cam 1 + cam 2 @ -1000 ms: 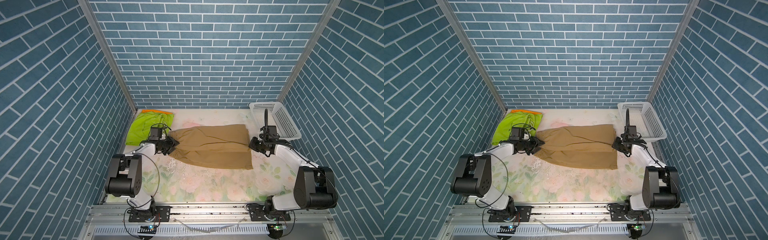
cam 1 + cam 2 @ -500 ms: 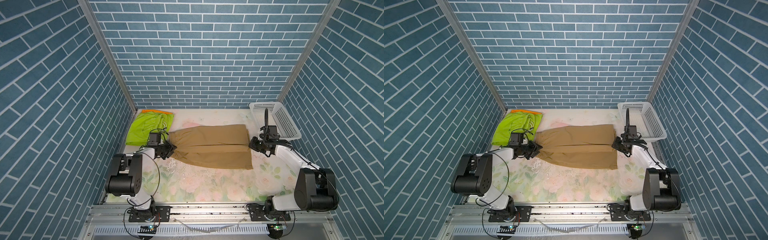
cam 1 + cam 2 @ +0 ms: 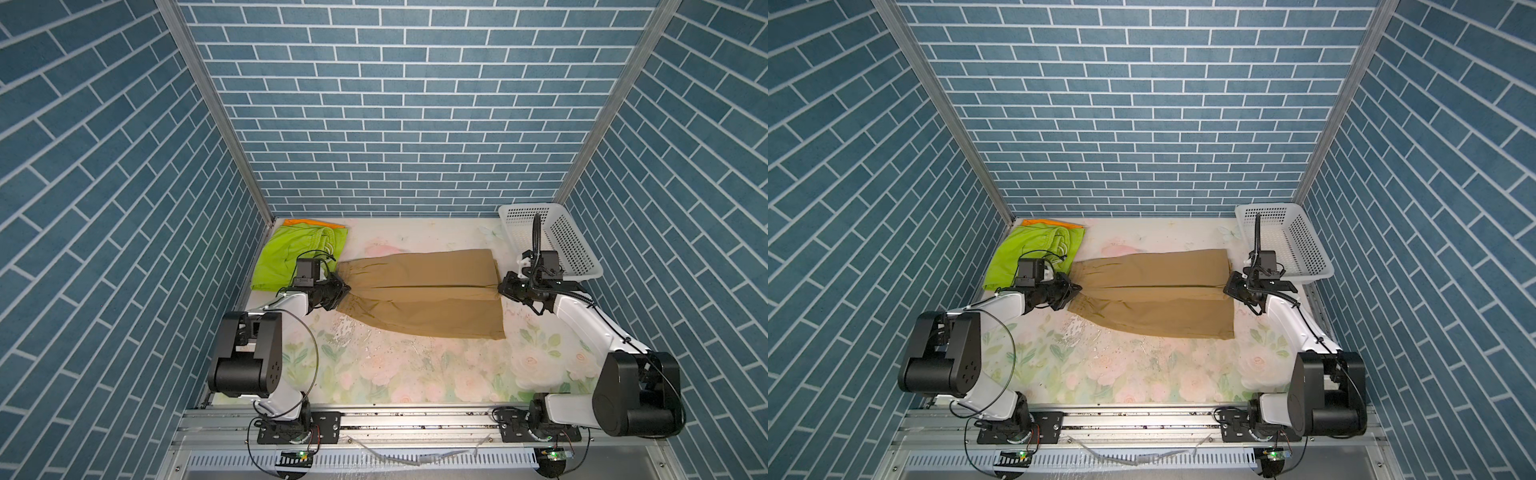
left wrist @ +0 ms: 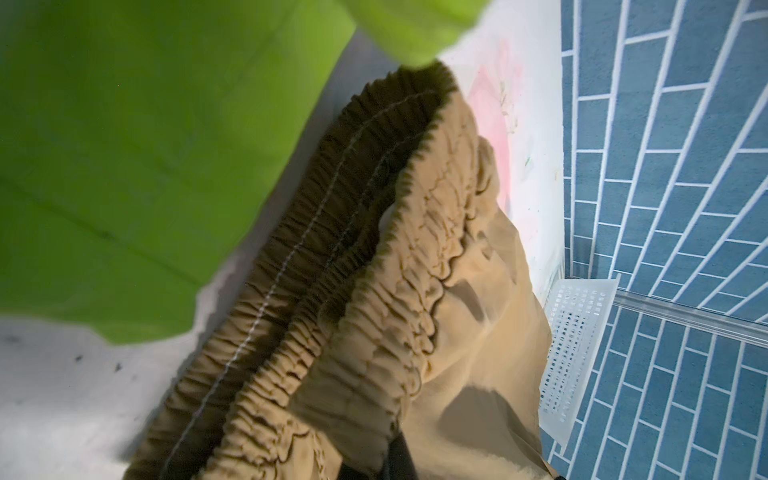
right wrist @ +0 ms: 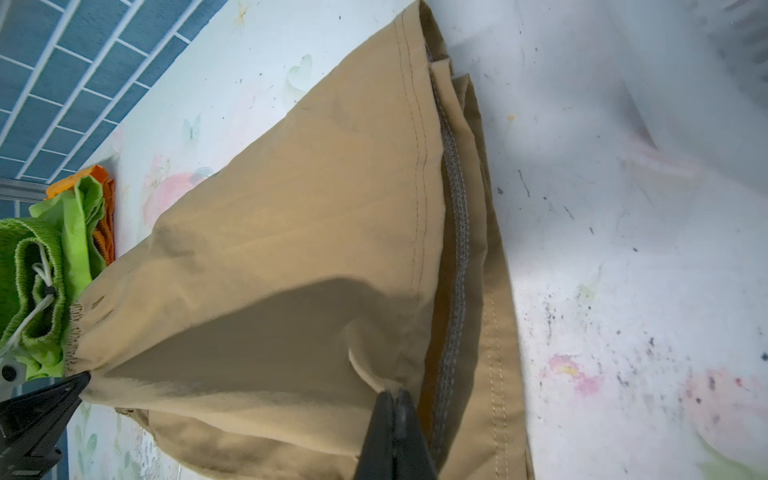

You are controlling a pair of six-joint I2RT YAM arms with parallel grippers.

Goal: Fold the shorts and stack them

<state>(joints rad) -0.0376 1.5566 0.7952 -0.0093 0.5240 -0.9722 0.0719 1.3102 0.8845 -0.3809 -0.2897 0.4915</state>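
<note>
Tan shorts point(image 3: 419, 297), waistband in left gripper point(image 3: 345, 287), hem in right gripper point(image 3: 501, 286) (pinched)

Three pairs of shorts in all: one tan pair point(image 3: 419, 299), one lime green pair point(image 3: 286, 257), one orange pair point(image 3: 309, 223) of which only an edge shows; one white perforated basket point(image 3: 569, 245); one flowered table point(image 3: 395, 374); two robot arms, each with one gripper, so two grippers: the left gripper point(image 3: 344, 286) and the right gripper point(image 3: 503, 286); both top views agree on every count.
</note>
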